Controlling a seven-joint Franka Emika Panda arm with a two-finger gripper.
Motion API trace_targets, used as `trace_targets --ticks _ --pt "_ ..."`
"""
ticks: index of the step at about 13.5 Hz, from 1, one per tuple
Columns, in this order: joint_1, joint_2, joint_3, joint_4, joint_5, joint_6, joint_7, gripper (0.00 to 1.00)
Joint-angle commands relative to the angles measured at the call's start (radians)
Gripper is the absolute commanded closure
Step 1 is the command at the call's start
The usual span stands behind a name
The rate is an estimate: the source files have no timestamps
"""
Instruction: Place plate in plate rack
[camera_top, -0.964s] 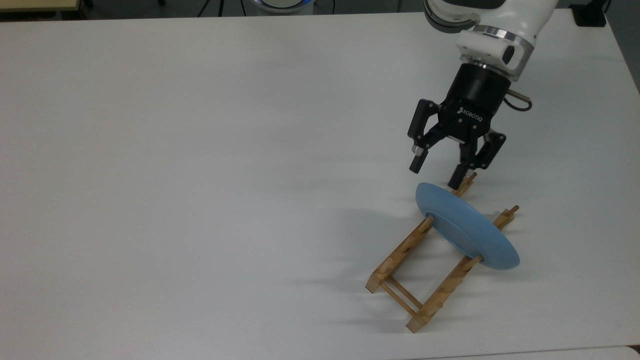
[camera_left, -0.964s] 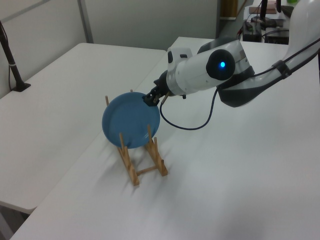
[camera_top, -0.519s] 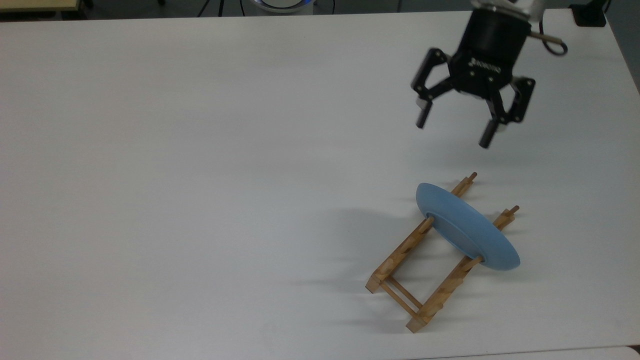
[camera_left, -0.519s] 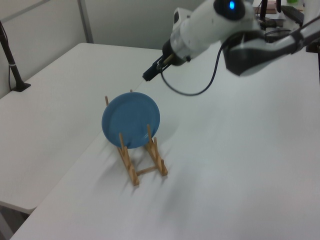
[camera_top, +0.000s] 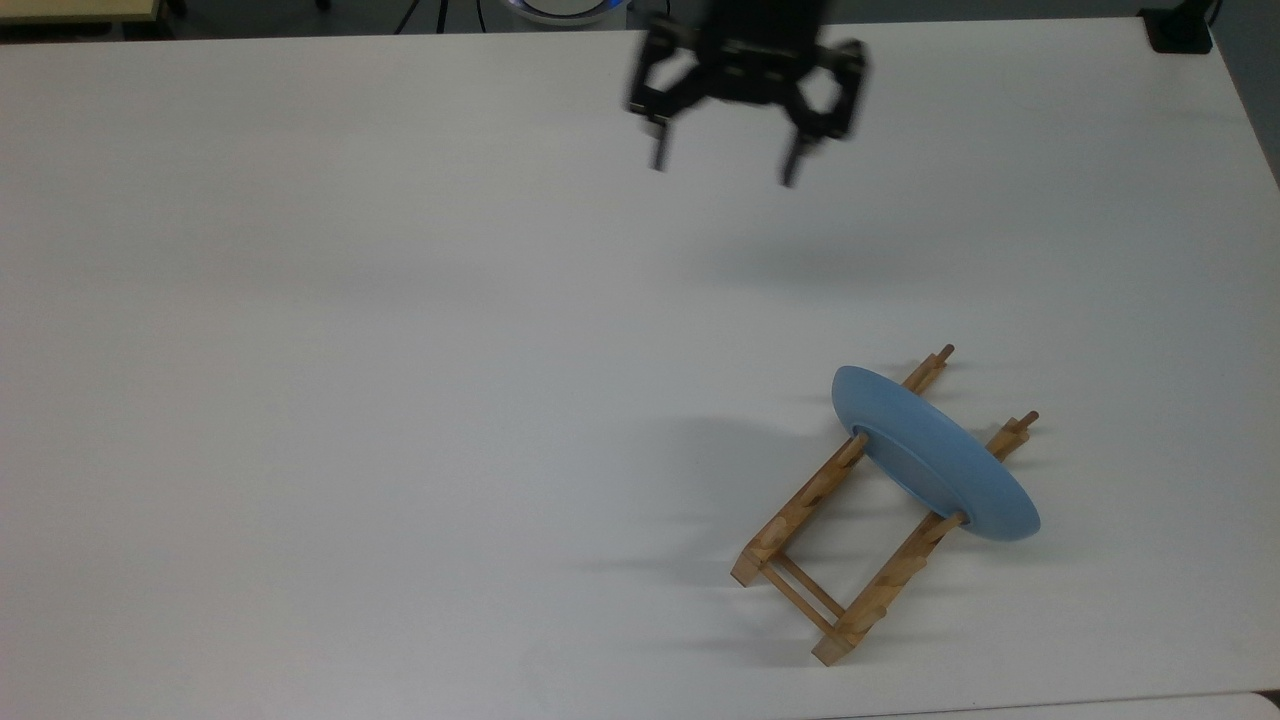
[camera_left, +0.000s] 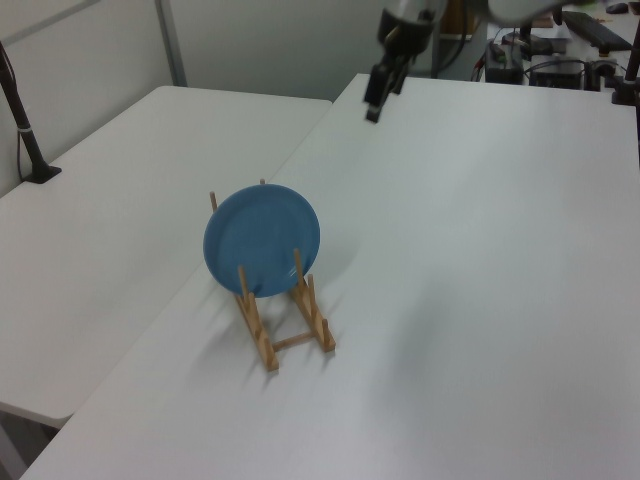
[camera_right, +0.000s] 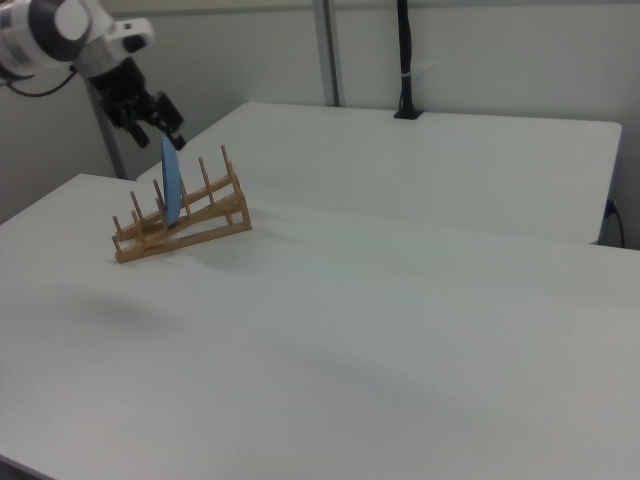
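- Top view: the black pincer (camera_top: 722, 168) hangs high near the far edge of the white worktop (camera_top: 400, 350), its two fingers spread wide with nothing between them.
- Its fingertips (camera_top: 658, 160) point down at bare worktop, well apart from the plate (camera_top: 930, 455) and the plate rack (camera_top: 850, 530).
- The light-blue plate stands on edge in the plate rack, set across both wooden rails, toward the rack's end that lies upper right in the top view.
- The plate leans slightly, resting against upright pegs; one peg on each rail shows in front of its lower rim.
- Left view: the plate (camera_left: 262, 240) faces the camera, round and glossy, held between pegs of the plate rack (camera_left: 285, 325), whose front end with its thin crossbar stands bare.
- The pincer (camera_left: 378, 92) is above the far part of the worktop, well behind the rack.
- Right view: the plate (camera_right: 171, 182) shows edge-on as a thin blue sliver standing in the plate rack (camera_right: 180, 220), and the pincer (camera_right: 152, 118) hangs up and to the right view's left of it, not touching.
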Motion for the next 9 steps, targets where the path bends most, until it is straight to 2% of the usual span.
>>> trace_targets --ticks 1,3,6,9 --pt "-0.12 -0.121 0.004 -0.125 0.132 -0.135 -0.175 0.0" --pt "-0.177 -0.149 0.004 -0.189 0.132 -0.186 -0.178 0.0" --pt "-0.239 -0.152 0.004 -0.21 0.132 -0.229 -0.217 0.0" --pt "-0.263 -0.166 -0.001 -0.217 0.132 -0.235 -0.287 0.0"
